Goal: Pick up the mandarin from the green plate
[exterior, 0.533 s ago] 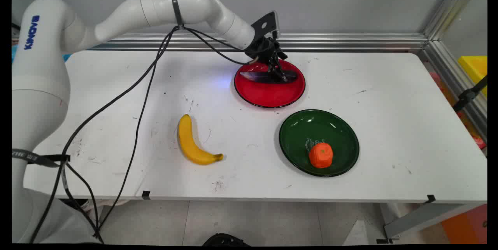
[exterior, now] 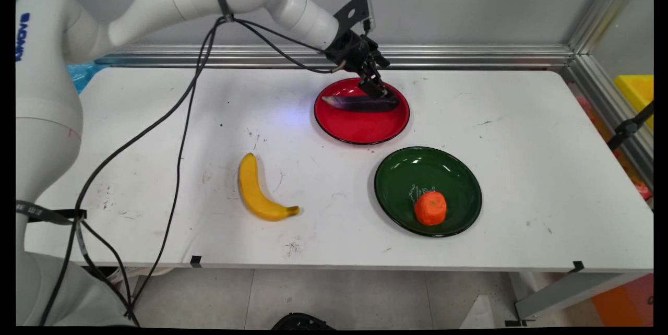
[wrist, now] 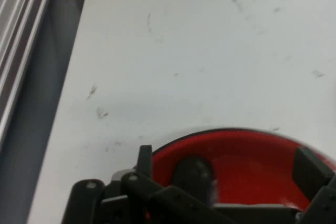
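Two round plates sit on the white table (exterior: 522,168) — a shiny red plate (exterior: 361,129) at the back and a dark green plate (exterior: 402,189) nearer the front. On the red plate lies a long dark purple eggplant (exterior: 355,103), stretched from left to right. The black two-finger gripper (exterior: 377,90) hangs just over the eggplant's right end, very close to it. In the hand view its fingers (wrist: 310,171) are spread apart with nothing between them, and the red plate shows under them. A small round orange (exterior: 430,208) rests in the green plate. A curved yellow banana (exterior: 255,189) lies on the table, well apart to the left.
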Robot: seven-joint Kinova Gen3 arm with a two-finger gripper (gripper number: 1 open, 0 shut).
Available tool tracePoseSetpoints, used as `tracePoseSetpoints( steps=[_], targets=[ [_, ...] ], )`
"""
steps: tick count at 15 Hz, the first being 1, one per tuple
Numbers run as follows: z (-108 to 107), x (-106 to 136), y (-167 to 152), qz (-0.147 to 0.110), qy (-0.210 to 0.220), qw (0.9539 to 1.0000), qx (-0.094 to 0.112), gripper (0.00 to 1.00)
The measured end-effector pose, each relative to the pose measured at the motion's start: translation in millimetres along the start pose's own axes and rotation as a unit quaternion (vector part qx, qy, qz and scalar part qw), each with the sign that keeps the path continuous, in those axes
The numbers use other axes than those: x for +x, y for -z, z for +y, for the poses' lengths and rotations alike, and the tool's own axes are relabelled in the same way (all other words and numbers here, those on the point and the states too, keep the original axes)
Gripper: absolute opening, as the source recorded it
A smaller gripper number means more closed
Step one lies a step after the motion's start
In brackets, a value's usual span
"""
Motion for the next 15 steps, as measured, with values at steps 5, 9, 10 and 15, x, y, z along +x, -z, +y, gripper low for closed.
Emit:
tracePoseSetpoints(
  steps=[5,9,10,15],
  targets=[
    [31.6,19.9,23.1,0.005,-0.003,0.9998,-0.018,1.0],
    [65.9,33.6,36.4,0.003,-0.02,0.9994,-0.028,1.0],
    [75.9,37.2,39.4,0.002,-0.022,0.9993,-0.031,1.0],
    [119.3,47.5,47.0,-0.009,-0.015,0.9984,-0.053,1.0]
  ],
)
